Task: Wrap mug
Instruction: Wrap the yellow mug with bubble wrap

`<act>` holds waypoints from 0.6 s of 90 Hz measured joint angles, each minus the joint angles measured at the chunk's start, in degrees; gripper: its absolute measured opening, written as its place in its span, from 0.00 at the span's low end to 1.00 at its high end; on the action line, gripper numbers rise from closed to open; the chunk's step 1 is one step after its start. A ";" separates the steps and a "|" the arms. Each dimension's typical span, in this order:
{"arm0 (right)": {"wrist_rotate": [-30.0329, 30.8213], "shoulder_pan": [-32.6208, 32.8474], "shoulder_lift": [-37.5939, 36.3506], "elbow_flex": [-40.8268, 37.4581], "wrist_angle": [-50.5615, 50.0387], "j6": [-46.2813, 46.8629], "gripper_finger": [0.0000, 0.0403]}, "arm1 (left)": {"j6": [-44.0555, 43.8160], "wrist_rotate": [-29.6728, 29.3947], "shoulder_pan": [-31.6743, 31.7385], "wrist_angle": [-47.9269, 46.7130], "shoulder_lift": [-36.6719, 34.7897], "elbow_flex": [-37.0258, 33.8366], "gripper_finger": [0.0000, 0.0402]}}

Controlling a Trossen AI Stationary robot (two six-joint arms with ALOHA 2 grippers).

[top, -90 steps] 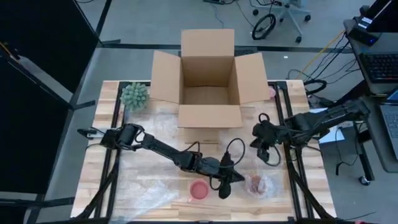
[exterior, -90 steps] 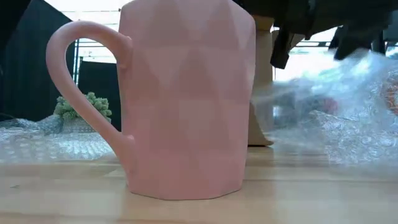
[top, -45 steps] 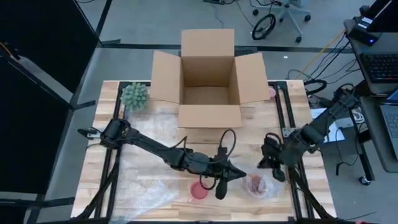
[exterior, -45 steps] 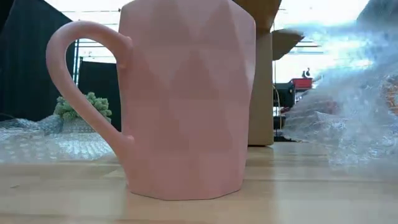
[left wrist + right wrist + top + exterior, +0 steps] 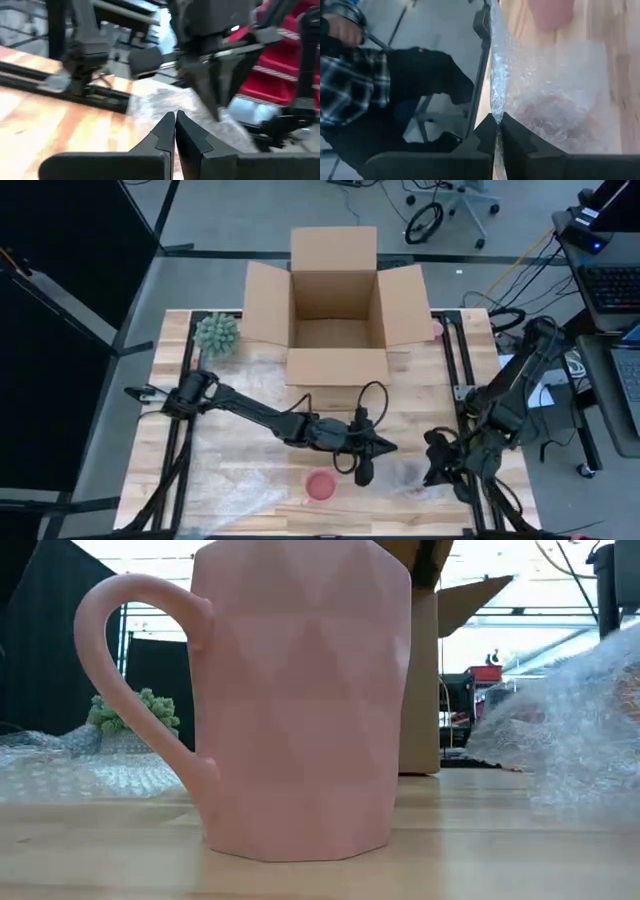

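Since a moment ago the right gripper [image 5: 437, 470] has swung down toward the table's five-o'clock corner, and the wrapped pink bundle that lay there no longer shows in the high view. Its fingers [image 5: 487, 131] are pressed together, pinching an edge of the bubble wrap [image 5: 545, 95]. The left gripper [image 5: 364, 472] has drawn back slightly toward the table's middle, its fingers [image 5: 165, 131] closed on nothing visible. The pink mug [image 5: 320, 486] stands upright on the wooden table [image 5: 175, 350], at about eight o'clock from the left gripper and just beside it, untouched. An open cardboard box [image 5: 335, 305] sits at twelve o'clock, a green plant [image 5: 216, 334] at ten. A person [image 5: 350, 80] in plaid shows beyond the table edge.
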 joint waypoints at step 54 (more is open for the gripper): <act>-4.87 1.81 10.60 0.00 -0.20 6.43 0.39 | -0.54 2.94 -1.85 -12.11 16.39 19.24 0.00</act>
